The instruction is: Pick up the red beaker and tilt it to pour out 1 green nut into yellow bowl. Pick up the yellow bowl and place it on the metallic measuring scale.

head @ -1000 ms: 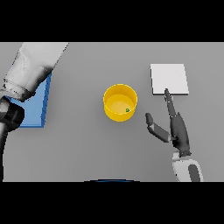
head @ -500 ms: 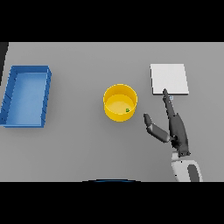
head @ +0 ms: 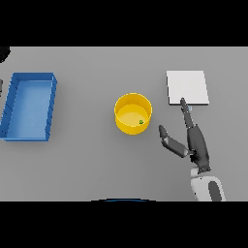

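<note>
Yellow bowl point(head: 132, 114) sits mid-table with one green nut point(head: 141, 122) inside it. Nearest me, my right hand point(head: 193, 143) lies just right of the bowl, fingers straight, thumb spread, holding nothing. Beyond, the measuring scale point(head: 187, 87) lies; a blue tray point(head: 28, 106) sits by the left edge.

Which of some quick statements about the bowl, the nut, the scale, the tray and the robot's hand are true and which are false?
1. The yellow bowl sits on the metallic measuring scale. False: it stands on the table, left of the scale.
2. A green nut lies inside the bowl. True.
3. The right hand grips the bowl. False: it is open, right of the bowl, apart from it.
4. The blue tray lies at the table's left side. True.
5. The hand's fingertips reach towards the scale's near edge. True.
</note>
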Robot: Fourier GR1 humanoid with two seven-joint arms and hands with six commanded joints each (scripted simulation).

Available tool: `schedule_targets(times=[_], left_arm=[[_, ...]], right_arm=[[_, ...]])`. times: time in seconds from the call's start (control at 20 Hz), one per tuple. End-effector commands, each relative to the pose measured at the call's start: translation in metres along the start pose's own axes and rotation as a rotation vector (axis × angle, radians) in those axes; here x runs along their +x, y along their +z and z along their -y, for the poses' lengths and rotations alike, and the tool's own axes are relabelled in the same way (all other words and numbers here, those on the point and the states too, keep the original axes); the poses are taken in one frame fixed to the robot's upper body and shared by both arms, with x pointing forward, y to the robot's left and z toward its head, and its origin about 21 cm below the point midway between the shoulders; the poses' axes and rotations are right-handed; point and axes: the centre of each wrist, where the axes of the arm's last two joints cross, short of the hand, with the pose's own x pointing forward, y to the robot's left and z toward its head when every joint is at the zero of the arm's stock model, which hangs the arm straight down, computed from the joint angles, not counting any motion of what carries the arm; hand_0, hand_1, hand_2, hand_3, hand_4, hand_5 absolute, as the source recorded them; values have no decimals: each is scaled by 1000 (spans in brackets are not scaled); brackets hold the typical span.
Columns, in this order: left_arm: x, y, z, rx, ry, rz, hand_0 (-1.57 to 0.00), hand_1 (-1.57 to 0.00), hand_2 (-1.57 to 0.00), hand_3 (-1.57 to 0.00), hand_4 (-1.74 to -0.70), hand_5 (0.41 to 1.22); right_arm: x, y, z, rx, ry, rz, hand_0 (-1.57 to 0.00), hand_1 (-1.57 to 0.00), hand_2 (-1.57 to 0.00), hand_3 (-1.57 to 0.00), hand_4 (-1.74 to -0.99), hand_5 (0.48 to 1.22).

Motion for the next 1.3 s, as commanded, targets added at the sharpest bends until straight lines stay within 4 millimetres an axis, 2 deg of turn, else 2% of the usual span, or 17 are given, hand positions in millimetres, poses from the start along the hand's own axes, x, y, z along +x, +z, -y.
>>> schedule_targets(times=[0.0,0.2,0.4,0.6,0.7,0.8,0.9,0.95,1.05,1.15,1.25], left_arm=[[-7,6,5,0,24,-34,-1571,-1571,-1571,-1464,-1741,1221],[-30,28,21,2,100,-40,-1571,-1571,-1571,-1445,-1741,1221],[-50,43,41,-10,160,-68,-1571,-1571,-1571,-1512,-1741,1221],[-54,55,49,-24,201,-118,-1571,-1571,-1571,-1547,-1741,1123],[-59,61,52,-21,186,-102,-1571,-1571,-1571,-1555,-1741,1046],[-64,66,57,-17,143,-98,-1571,-1571,-1571,-1561,-1645,941],[-72,70,55,-27,117,-107,-1571,-1571,-1563,-1536,-1401,848],[-74,73,56,-40,112,-109,-1571,-1543,-1501,-1470,-1275,810],[-71,75,52,-66,101,-90,-1393,-1215,-1209,-1136,-1068,749],[-73,75,54,-81,99,-115,-965,-796,-816,-768,-958,696],[-77,78,55,-111,50,-102,-617,-509,-522,-491,-889,666]], right_arm=[[-1,1,0,3,7,0,1,1,1,1,-1035,650],[-6,4,-1,3,4,2,1,1,1,1,-1020,646],[-7,4,0,0,-11,15,1,1,1,1,-1004,648],[-10,5,1,0,-19,19,1,1,1,1,-1010,650],[-9,5,1,-4,-8,22,1,1,1,1,-1013,644],[-7,5,-2,-6,-10,18,1,1,1,1,-1021,636],[-7,6,-1,-10,-3,12,1,1,1,1,-1017,635],[-8,5,2,-18,-6,5,1,1,1,1,-1012,634],[-7,5,-2,-10,-21,12,1,1,1,1,-1007,635],[-7,6,2,-10,-19,16,1,1,1,1,-1004,635],[-6,6,4,-10,-24,21,1,1,1,1,-1008,635]])
